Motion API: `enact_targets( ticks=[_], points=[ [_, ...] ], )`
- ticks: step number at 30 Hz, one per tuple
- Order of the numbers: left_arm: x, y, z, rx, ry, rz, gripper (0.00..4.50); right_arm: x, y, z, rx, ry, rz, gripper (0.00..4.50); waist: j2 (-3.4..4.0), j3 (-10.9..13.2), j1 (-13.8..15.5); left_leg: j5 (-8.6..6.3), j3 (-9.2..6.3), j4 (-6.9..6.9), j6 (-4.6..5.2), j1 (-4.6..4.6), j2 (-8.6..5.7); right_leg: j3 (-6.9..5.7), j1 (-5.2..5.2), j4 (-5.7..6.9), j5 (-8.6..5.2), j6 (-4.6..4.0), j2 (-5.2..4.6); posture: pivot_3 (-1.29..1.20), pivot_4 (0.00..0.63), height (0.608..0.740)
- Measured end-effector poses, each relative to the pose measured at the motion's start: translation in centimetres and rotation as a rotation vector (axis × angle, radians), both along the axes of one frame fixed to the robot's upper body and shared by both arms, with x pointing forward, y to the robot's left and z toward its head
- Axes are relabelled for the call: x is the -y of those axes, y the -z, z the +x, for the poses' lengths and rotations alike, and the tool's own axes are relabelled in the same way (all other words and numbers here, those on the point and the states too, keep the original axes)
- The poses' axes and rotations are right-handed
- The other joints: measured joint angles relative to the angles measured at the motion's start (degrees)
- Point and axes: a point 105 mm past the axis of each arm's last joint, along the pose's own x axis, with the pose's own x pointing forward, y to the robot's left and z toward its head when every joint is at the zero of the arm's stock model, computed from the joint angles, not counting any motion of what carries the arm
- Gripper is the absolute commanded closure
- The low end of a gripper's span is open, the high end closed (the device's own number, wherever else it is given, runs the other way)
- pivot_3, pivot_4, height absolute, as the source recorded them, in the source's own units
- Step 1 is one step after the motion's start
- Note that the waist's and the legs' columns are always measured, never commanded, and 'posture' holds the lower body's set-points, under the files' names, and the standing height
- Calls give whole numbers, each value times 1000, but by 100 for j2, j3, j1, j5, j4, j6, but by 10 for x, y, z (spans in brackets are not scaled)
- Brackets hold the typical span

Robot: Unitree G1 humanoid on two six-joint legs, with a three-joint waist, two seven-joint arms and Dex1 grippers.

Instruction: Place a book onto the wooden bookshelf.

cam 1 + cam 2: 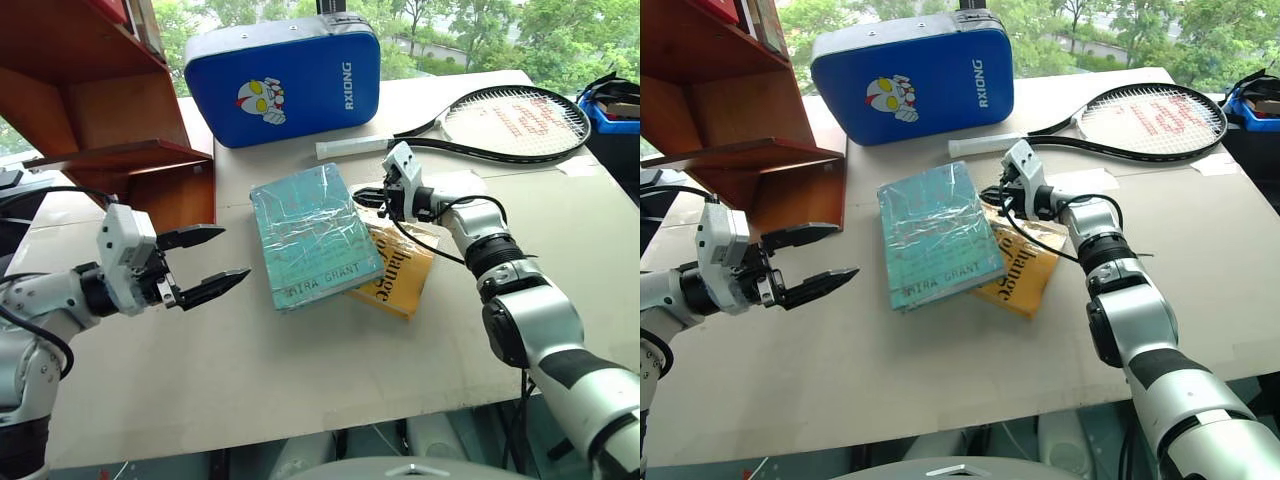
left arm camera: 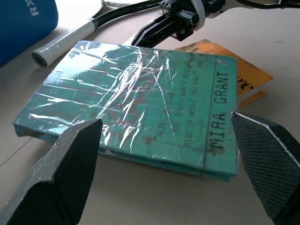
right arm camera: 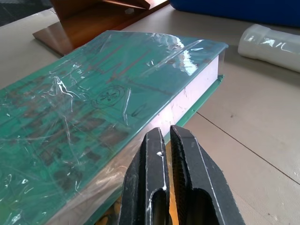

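The teal-green book with a crinkled plastic cover lies flat on the table, its near corner resting over a yellow-orange book. My right gripper is shut with nothing in it, its tips at the book's right edge; in the right wrist view the shut fingers sit against the book's page side. My left gripper is open, hovering left of the book and apart from it, its two fingers spread wide in the left wrist view. The wooden bookshelf stands at the far left.
A blue padded case with a cartoon figure stands behind the book. A tennis racket lies at the back right, its white handle just beyond the book. A blue bin sits at the right edge.
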Motion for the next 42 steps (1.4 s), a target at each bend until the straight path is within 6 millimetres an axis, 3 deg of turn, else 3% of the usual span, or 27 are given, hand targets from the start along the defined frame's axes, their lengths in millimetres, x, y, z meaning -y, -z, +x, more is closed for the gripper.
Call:
enact_targets(
  ticks=[2, 6, 8, 9, 10, 12, 16, 19, 24, 30, 34, 35, 37, 38, 41, 42],
  points=[
    [-2, 6, 0, -36, -34, -4, 0, 17, -5, 3, 45, 46, -18, 4417, 0, 0, 19, 0, 0, 1, 0, 0, -1, 0, 0, 0, 0, 0, -1, 0, 150, 740],
    [3, 34, -4, -201, -117, -64, 0, 59, -22, -15, 81, 45, 43, 2659, -1, 0, 72, 0, -3, 20, 0, -19, -1, -5, -2, 2, 0, 1, -1, 0, 150, 740],
    [1, 55, -5, -348, -204, -134, 0, 82, -26, -40, 69, 11, 62, 1857, 0, 0, 125, -1, -7, 38, 1, -39, 0, -6, -12, 5, 0, 1, 2, 0, 150, 740],
    [-1, 65, -4, -407, -258, -184, 0, 90, -28, -57, 61, -12, 82, 1163, 2, 0, 145, -1, -5, 41, 1, -40, -1, -5, -13, 3, 0, 2, 1, 0, 150, 740],
    [-3, 70, -5, -434, -280, -200, 0, 92, -30, -63, 60, -25, 90, 949, 1, -1, 142, -2, -1, 45, 1, -40, -1, -1, -15, 3, 1, 2, 2, 0, 150, 740],
    [3, 80, -3, -521, -321, -312, 0, 98, -37, -93, 48, -88, 103, 31, 2, -2, 213, -5, 3, 55, 3, -40, 0, -3, -17, 6, 1, 3, 0, 0, 150, 740],
    [20, 91, 1, -695, -315, -481, 0, 107, -47, -147, 11, -180, 110, 31, -2, -4, 425, -7, 2, 69, 5, -32, 1, -8, -1, 13, 21, 5, 2, 0, 150, 740],
    [31, 88, 15, -756, -276, -580, 0, 116, -53, -169, 27, -174, 100, 31, -9, -9, 553, -7, 10, 75, 6, -29, 3, -6, 6, 7, 36, 10, 5, 0, 150, 740],
    [50, 86, 33, -882, -200, -628, 0, 131, -64, -185, 65, -95, 62, 31, -28, -20, 660, -7, 20, 91, 6, -31, -1, 0, 9, 8, 41, 13, 3, 0, 150, 740],
    [69, 86, 37, -1010, -95, -623, 0, 132, -69, -193, 50, -89, 71, 31, -31, -22, 623, -7, 24, 87, 6, -31, 1, 5, 6, 6, 40, 13, 4, 0, 150, 740],
    [74, 90, 38, -1066, -79, -639, 1035, 130, -68, -196, 48, -77, 71, 0, -33, -22, 626, -7, 23, 89, 6, -32, 1, 5, 6, 5, 41, 13, 4, 0, 150, 740],
    [74, 91, 37, -1080, -78, -640, 1636, 130, -68, -196, 45, -71, 74, 0, -33, -22, 625, -7, 23, 89, 6, -33, 1, 5, 5, 5, 41, 14, 4, 0, 150, 740],
    [76, 90, 35, -1092, -59, -643, 2372, 129, -67, -196, 41, -63, 75, 0, -35, -21, 623, -7, 23, 89, 6, -33, 1, 6, 4, 6, 41, 14, 4, 0, 150, 740],
    [77, 89, 35, -1091, -53, -645, 3001, 129, -68, -196, 42, -63, 72, 0, -35, -21, 624, -7, 23, 89, 6, -33, 1, 5, 4, 6, 41, 13, 4, 0, 150, 740],
    [80, 83, 37, -1075, -28, -660, 4242, 128, -69, -196, 49, -58, 67, 0, -35, -21, 628, -7, 23, 90, 6, -33, 1, 4, 4, 6, 41, 13, 4, 0, 150, 740],
    [83, 80, 37, -1067, -13, -666, 4439, 128, -70, -196, 53, -57, 66, 0, -36, -21, 635, -7, 23, 91, 6, -34, 1, 4, 5, 6, 41, 14, 4, 0, 150, 740]
  ],
)
